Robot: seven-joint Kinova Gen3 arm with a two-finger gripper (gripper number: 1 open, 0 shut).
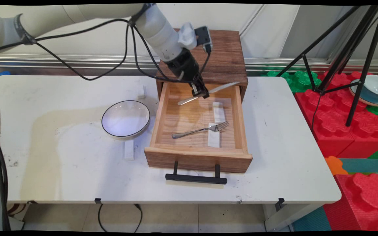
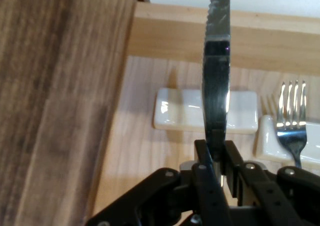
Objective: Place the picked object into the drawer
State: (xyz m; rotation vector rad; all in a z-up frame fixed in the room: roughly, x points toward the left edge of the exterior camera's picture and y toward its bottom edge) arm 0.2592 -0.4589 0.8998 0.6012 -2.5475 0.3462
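My gripper (image 1: 202, 93) is shut on a silver table knife (image 1: 208, 92), held across the back of the open wooden drawer (image 1: 238, 113), well above its floor. In the hand view the gripper (image 2: 216, 158) clamps the knife (image 2: 216, 80), whose serrated blade runs straight up the picture. Below it in the drawer lies a white rest (image 1: 219, 112), also seen as the white rest (image 2: 180, 109). A fork (image 1: 202, 129) lies across a second white rest (image 1: 214, 137) nearer the drawer front; the fork tines (image 2: 292, 110) show at the right of the hand view.
The drawer belongs to a dark wooden cabinet (image 1: 223, 57) at the table's back; its black handle (image 1: 196, 178) juts toward the near edge. A white bowl with a dark rim (image 1: 125, 118) stands left of the drawer. Small white blocks (image 1: 129, 150) (image 1: 141, 91) lie near the bowl.
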